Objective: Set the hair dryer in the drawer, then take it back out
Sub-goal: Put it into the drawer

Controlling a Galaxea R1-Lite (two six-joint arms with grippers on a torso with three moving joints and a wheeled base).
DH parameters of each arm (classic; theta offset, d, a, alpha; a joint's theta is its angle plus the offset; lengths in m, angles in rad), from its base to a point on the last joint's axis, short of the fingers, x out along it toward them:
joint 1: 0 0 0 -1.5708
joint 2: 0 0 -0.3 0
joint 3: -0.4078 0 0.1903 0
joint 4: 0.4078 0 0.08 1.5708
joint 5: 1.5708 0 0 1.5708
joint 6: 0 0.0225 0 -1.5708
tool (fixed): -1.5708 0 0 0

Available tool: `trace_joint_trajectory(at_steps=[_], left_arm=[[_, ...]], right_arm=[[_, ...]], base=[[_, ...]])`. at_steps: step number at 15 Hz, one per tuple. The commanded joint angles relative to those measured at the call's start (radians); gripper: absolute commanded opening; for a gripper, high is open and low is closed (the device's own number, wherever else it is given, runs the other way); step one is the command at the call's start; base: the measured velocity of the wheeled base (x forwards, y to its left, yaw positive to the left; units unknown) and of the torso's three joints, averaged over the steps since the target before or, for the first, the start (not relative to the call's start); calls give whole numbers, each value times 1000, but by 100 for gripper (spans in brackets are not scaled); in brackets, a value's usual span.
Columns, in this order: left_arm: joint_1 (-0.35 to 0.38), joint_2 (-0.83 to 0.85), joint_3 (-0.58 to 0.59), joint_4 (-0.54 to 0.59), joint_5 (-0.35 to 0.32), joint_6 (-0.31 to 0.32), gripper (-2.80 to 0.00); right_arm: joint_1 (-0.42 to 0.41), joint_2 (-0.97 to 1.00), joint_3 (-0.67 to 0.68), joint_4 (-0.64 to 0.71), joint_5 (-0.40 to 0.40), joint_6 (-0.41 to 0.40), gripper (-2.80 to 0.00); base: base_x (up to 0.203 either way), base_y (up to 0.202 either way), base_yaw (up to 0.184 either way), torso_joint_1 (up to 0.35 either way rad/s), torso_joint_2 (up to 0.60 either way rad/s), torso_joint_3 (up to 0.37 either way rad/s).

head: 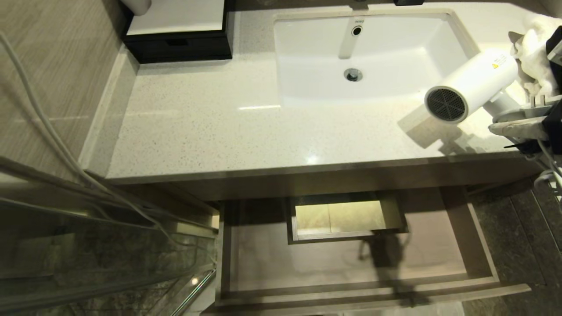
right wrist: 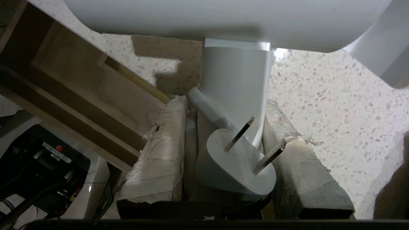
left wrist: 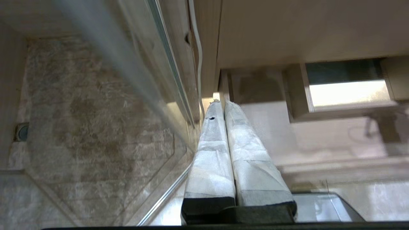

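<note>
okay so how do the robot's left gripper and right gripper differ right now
The right gripper is closed on the hair dryer by its handle, holding it above the counter; the left gripper holds nothing.
The right gripper's fingers stand apart around the handle and plug; the left gripper's fingers are pressed together.
The left gripper hangs low beside the open drawer; the right is up at counter height.
Both have pale wrapped fingers.

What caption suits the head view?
Right hand holds small white hair dryer above speckled countertop; beige wooden drawer open below.
</note>
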Motion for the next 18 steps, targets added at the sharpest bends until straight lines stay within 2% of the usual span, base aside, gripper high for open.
trace_joint_trajectory(at_steps=[1, 4, 9, 18], left_arm=[[0, 0, 2, 0, 0, -1, -280], [0, 0, 2, 0, 0, -1, -280], [0, 0, 2, 0, 0, -1, -280], [0, 0, 2, 0, 0, -1, -280]], right_arm=[[0, -40, 18, 1, 1, -3, -280], [0, -87, 55, -6, 0, 12, -280], [0, -134, 79, -7, -46, 102, -280], [0, -156, 105, -9, -55, 108, -280]], base=[[0, 0, 0, -317, 114, -198], [0, 0, 0, -293, 95, -204], [0, 0, 0, -275, 39, -240], [0, 0, 0, -226, -52, -285]])
